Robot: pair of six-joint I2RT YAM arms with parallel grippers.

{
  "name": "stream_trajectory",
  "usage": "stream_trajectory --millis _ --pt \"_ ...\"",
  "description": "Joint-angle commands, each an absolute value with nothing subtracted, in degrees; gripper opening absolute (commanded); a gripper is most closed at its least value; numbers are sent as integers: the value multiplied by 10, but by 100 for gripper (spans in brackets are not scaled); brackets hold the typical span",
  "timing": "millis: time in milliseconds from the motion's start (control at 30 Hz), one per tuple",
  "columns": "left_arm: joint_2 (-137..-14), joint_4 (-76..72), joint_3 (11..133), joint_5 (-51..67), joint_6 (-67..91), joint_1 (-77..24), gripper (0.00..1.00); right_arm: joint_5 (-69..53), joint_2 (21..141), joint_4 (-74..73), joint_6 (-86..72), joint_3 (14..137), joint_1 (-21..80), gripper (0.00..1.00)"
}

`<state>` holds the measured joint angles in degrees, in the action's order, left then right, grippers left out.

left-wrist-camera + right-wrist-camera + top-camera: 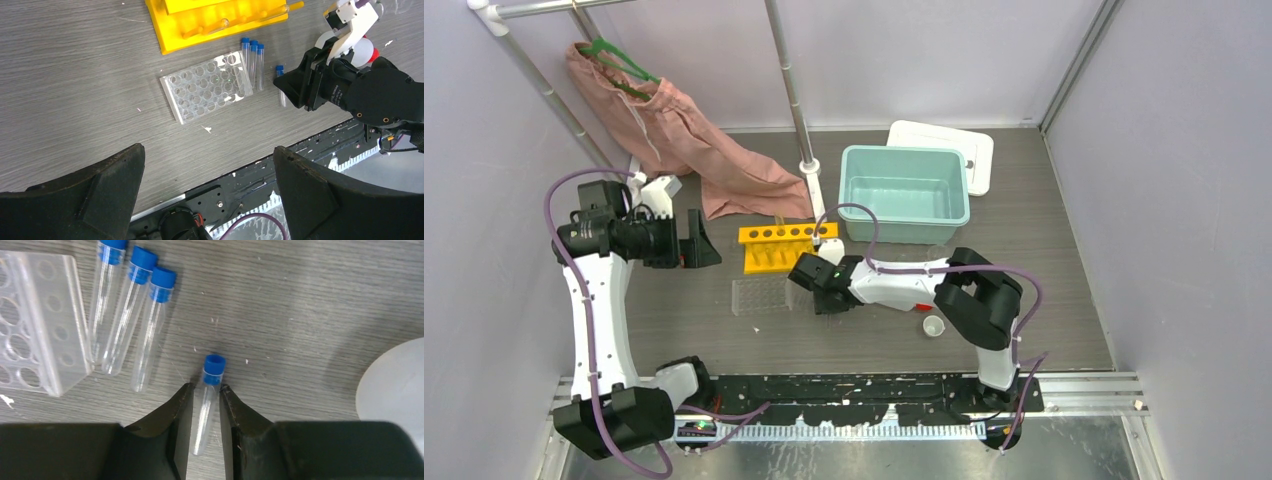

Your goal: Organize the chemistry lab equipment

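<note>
**Right gripper straddling a lone tube; left gripper wide open**

All positions are given off the well tray (759, 293): a flat clear plastic rectangle with rows of round wells, lying on the grey wood-grain table (1074, 250).

- Nearest the bases, well right of the tray: tiny white cup (933, 326), round, mouth up.
- Just beside the tray's right edge: three tubes (126, 315), slim clear cylinders with blue caps, lying parallel and packed together.
- Right of those, set apart: lone tube (205, 415), same type, flat on the table. Right gripper (206, 387) is down over it, one black tapered fingertip each side of the body just below the cap. The gap is narrow; can't tell if the pads actually pinch it.
- Further right, past that gripper: squeeze bottle (363, 50), white rounded body, red nozzle, mostly hidden.
- Far side of the tray: yellow rack (786, 245), glossy plastic, round holes along the top.
- Left of the tray, farther back: left gripper (702, 245), jaws spread wide.
- Beyond the rack, to the tray's far right: teal bin (906, 190), smooth rectangular tub, with a white lid (954, 145) flat behind it.
- Farthest, far left of the tray: pink garment (694, 150), crumpled cloth on a green hanger (629, 62).
</note>
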<state>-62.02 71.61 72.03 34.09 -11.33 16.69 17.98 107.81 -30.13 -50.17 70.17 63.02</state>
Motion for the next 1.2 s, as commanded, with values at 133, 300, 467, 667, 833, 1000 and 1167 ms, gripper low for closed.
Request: stream_trajectory --millis 133,300,467,667,833,1000,1167 --pt "-608 721 749 345 -126 169 100 196 1094 -306 -520 726 631 28" --pt "-609 722 749 352 -125 170 100 214 1070 -321 -517 730 630 12" --pt "-604 733 753 384 -135 169 100 212 994 -333 -499 755 635 1" --pt "-580 776 750 478 -205 169 98 208 924 -278 -459 820 657 1" --pt "-574 783 748 541 -214 170 90 205 934 -194 -448 901 664 1" --pt "-578 802 756 570 -226 169 82 204 989 -158 -463 983 671 1" --pt "-574 804 756 572 -228 170 75 190 1010 -94 -490 983 676 1"
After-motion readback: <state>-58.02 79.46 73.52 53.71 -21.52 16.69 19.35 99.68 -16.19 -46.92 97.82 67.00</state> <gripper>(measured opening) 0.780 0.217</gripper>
